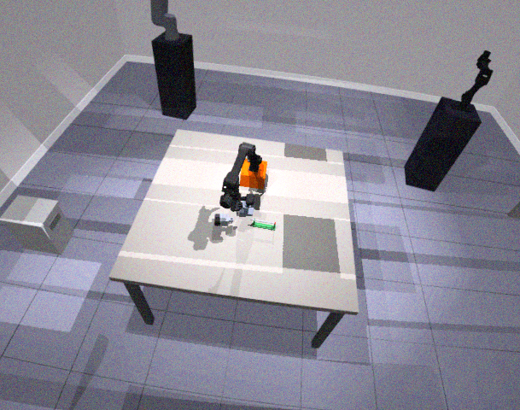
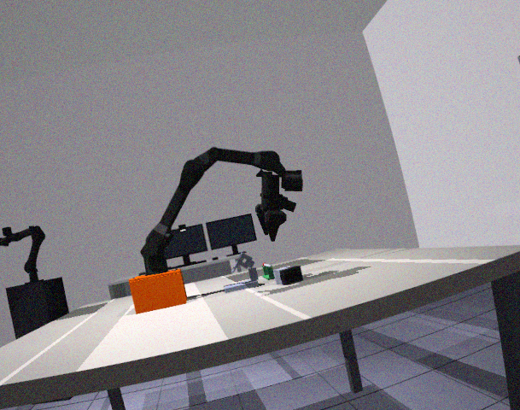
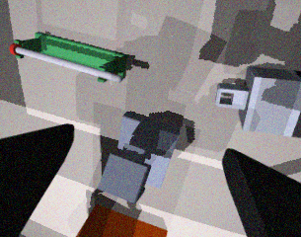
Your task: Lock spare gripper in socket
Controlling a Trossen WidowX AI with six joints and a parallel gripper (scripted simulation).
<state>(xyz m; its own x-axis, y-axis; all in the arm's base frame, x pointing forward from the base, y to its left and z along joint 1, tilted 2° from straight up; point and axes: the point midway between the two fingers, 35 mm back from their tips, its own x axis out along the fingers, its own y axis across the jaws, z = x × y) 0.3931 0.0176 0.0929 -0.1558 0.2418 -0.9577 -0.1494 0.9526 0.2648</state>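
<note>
The hand [image 1: 245, 203] [image 2: 269, 237] [image 3: 149, 140] hangs above the desk [image 1: 184, 265] [image 2: 251, 337] [image 3: 196, 180] with its 2 fingers wide apart and nothing between them. The pin [image 1: 264, 221] [image 3: 66, 63] lies along the green rack [image 1: 264, 226] [image 2: 268, 272] [image 3: 76, 51] at the upper left of the wrist frame, so it looks to be out of the mount [image 1: 245, 209] [image 2: 253, 274] [image 3: 124, 178], which sits near the centre. The spare gripper [image 1: 224, 219] [image 2: 290, 274] [image 3: 275, 106] lies undocked at the right edge, its holed spigot [image 3: 240, 89] pointing left toward the mount. Docking is probably next, and 3 faults seem likeliest. A grip taken off-centre or askew could twist the spare gripper, so that the spigot meets the socket rim and jams. Coming down short could put 1 finger on top of the block and shove it across the desk. Swinging in low could knock the mount or catch the pin and roll it off its rack. Later, a spigot left shallow or turned would keep its hole out of line and stop the pin; I cannot tell the socket's opening clearly from here.
</note>
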